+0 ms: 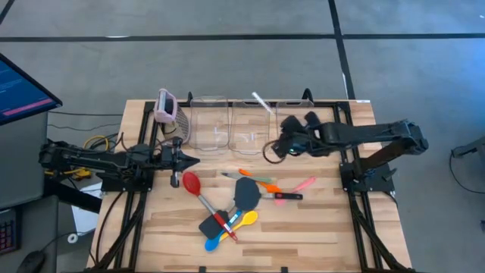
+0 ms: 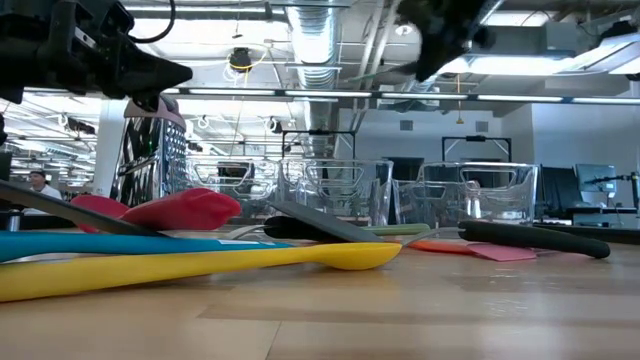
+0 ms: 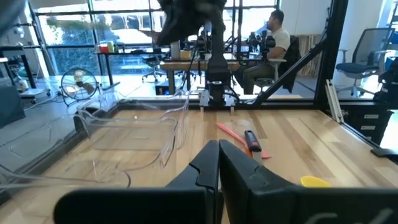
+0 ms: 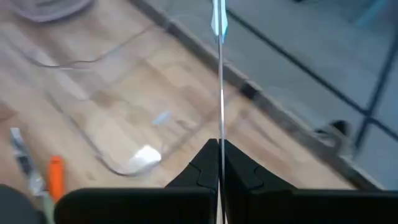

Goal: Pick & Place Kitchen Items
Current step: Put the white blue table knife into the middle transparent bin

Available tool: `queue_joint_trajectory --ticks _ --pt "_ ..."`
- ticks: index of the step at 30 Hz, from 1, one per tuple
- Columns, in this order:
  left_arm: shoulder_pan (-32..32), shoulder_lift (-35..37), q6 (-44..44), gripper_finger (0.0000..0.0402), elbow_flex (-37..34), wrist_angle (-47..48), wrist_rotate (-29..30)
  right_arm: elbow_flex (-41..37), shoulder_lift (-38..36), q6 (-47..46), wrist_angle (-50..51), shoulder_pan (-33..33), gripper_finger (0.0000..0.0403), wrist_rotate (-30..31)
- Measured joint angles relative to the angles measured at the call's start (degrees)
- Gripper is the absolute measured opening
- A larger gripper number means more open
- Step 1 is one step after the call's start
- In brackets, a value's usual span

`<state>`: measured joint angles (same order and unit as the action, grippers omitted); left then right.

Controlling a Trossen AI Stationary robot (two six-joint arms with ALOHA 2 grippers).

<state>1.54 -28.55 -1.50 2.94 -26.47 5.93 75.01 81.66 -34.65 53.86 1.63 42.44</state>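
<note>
Overhead, the right claw (image 4: pixel 219 163) pinches a clear-teal utensil (image 4: pixel 219 74) above the middle bin (image 1: pixel 248 121). Best lowered before release. Left claw (image 1: pixel 189 160) waits pressed together.

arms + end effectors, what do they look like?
Both arms are black, jointed, on black frame mounts. Left end effector and right end effector each have two dark angular fingers tapering to a point. Yellow and orange cables bundle at the left arm's base; a dark cable loops by the right wrist.

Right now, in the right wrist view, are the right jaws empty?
No: the right gripper is shut on a thin clear-teal tool that sticks straight out from between its jaws.
</note>
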Motion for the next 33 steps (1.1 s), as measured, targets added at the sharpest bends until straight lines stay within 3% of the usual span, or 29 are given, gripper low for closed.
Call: queue_joint_trajectory --ticks 13,19,33 --pt "0.00 -0.01 -1.70 0.0002 0.00 -0.51 0.01 -0.38 14.46 4.75 -9.18 -12.19 0.0000 -16.42" --pt "0.00 -0.01 -1.70 0.0002 0.00 -0.66 0.00 0.61 18.59 5.47 -13.76 -14.79 0.0000 -21.99" --pt "-0.02 -0.01 -1.70 0.0002 0.00 -0.64 0.13 7.10 27.26 5.00 -12.17 -17.57 0.0000 -30.88"
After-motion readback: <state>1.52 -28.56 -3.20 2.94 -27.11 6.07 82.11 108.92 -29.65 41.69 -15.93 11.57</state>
